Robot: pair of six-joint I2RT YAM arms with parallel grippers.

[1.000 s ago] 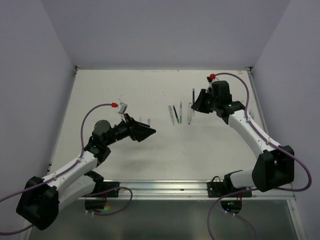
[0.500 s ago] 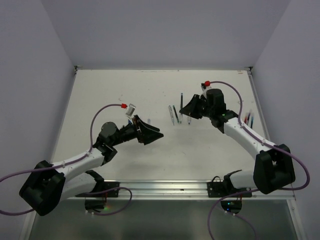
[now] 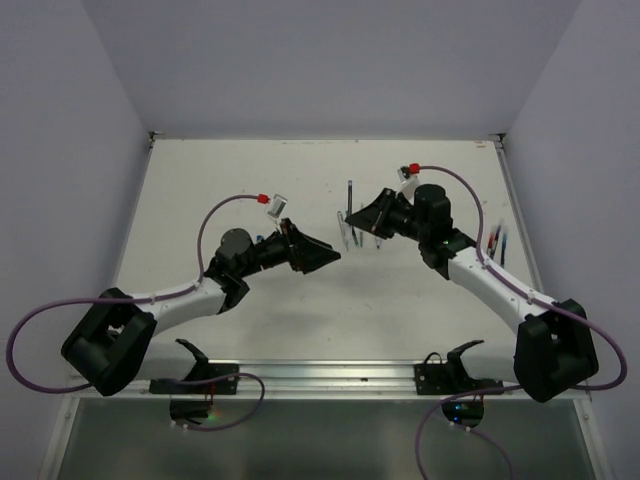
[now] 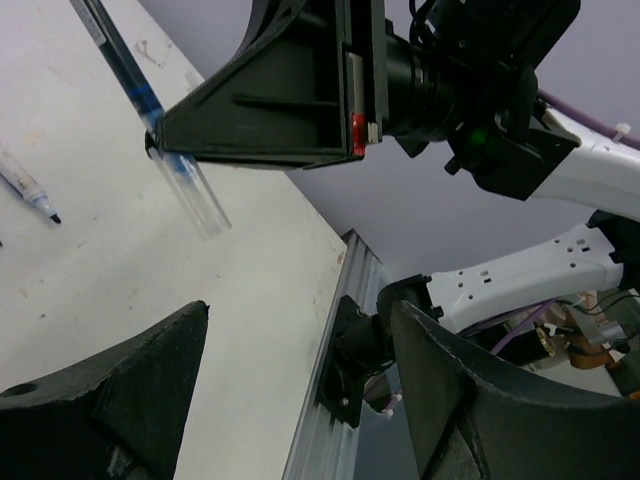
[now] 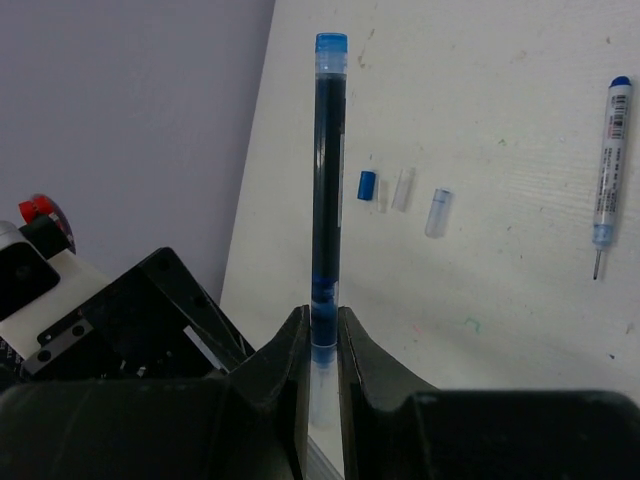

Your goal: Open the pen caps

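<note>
"Right wrist view first: what is that pincer doing?"

"My right pincer [image 5: 320,345] is clamped on a slim clear-barrelled stick pen with blue ink [image 5: 325,180], held above the white counter [image 5: 480,300]. Its blue end plug points to the top of that frame. The other end runs down past my fingers."

"Where does the cap show?"

"Left wrist view, upper left. What looks like the clear tube-shaped plastic cap [image 4: 200,205] sticks out below the right fingers. The pen's long axis slants from the top left corner toward centre frame, cap end leading toward my left pincer [image 4: 302,320]. That one's jaws stand wide apart, holding nothing."

"So which arm takes it?"

"The left, I judge. It is near but not touching, and the cap lies up and left of its gap. The approach should follow that slant."

"Other caps?"

"A small blue plastic cap [image 5: 366,185] and two clear plastic caps [image 5: 402,188] lie loose on the counter, mid right wrist frame."
</note>
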